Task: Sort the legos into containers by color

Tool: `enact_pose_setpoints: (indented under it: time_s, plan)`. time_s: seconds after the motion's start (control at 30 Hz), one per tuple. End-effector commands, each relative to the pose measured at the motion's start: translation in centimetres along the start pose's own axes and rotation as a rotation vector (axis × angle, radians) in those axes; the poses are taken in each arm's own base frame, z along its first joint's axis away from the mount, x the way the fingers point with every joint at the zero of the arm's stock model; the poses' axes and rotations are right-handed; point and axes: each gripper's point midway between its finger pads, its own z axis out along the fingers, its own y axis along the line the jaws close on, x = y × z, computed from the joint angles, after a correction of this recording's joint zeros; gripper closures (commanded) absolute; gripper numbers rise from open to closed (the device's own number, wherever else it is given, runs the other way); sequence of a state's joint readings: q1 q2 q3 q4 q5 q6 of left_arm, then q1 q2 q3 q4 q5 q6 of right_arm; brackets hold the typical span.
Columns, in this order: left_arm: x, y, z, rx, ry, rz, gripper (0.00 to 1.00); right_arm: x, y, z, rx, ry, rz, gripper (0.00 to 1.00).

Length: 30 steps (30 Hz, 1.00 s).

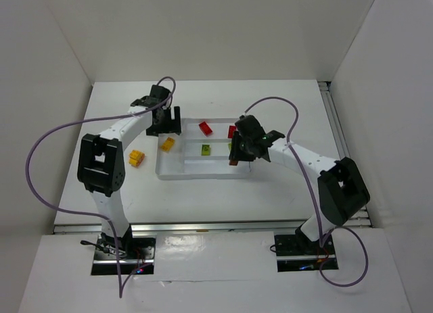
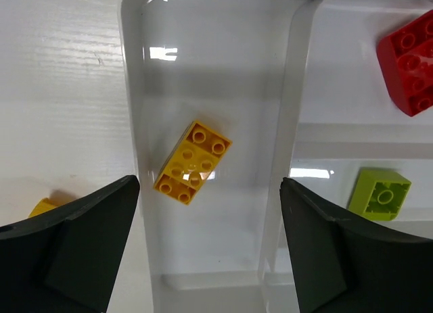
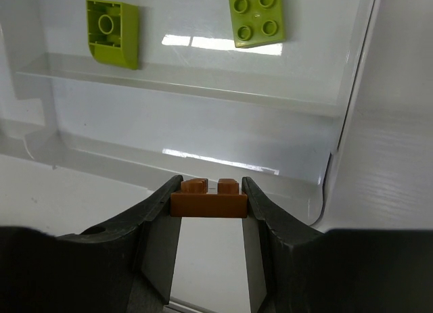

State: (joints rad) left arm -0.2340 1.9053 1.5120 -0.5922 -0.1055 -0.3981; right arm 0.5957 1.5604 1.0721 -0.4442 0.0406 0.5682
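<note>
Tray: shallow translucent-white rectangular plastic tray in the middle of the table, between the two arms.
Left gripper: fingers wide apart and holding nothing, above the tray's tall left section.
Yellow brick in tray: lies studs up in that tall section. Its long axis runs diagonally, lower left to upper right in the left wrist view.
Second yellow brick: on the table just left of the tray.
Right gripper: clamped on a small orange brick above the right end of the near narrow section.
Orange brick axis: long side runs from finger to finger, with two studs showing on its far side.
Lime green bricks: one studs up, one hollow side up, both in the middle narrow section.
Red bricks: in the far section.
</note>
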Motion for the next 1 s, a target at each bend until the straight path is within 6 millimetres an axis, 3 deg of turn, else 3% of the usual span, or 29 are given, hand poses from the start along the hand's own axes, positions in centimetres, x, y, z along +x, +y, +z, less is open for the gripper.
enact_pose_setpoints:
  time_s: [0.0, 0.03, 0.07, 0.17, 0.3, 0.33, 0.5, 0.77, 0.97]
  plan:
    - [-2.8, -0.2, -5.4, 0.025, -0.108, -0.007, 0.04, -1.2, 0.7, 0.7, 0.001, -0.052, 0.004, 0.85]
    - [-2.5, 0.0, -5.8, 0.025, -0.111, 0.005, 0.04, -1.3, 0.5, 0.7, 0.01, -0.058, 0.004, 0.78]
    - [-3.0, 0.6, -6.4, 0.013, -0.134, -0.005, 0.04, -0.7, 0.5, 0.8, 0.011, -0.048, -0.013, 0.62]
    - [-2.3, 3.3, -7.8, -0.066, -0.112, -0.032, 0.04, -0.7, 0.1, 1.1, 0.035, -0.053, -0.023, 0.44]
    - [-0.2, 5.7, -8.4, -0.13, -0.045, -0.034, 0.04, -1.1, 0.1, 1.2, 0.052, -0.063, -0.053, 0.4]
    - [0.2, 6.5, -8.5, -0.157, -0.029, -0.039, 0.04, -0.9, 0.0, 1.4, 0.057, -0.056, -0.054, 0.33]
    - [3.3, 8.8, -8.8, -0.264, 0.041, -0.135, 0.04, -1.6, 0.2, 1.1, 0.06, -0.071, -0.063, 0.32]
    - [5.0, 11.4, -9.5, -0.317, 0.052, -0.179, 0.04, -3.8, -0.1, -1.8, 0.086, -0.167, -0.065, 0.31]
    - [6.1, 12.9, -8.0, -0.325, 0.08, -0.184, 0.03, -4.1, -0.3, -2.6, 0.099, -0.167, -0.096, 0.3]
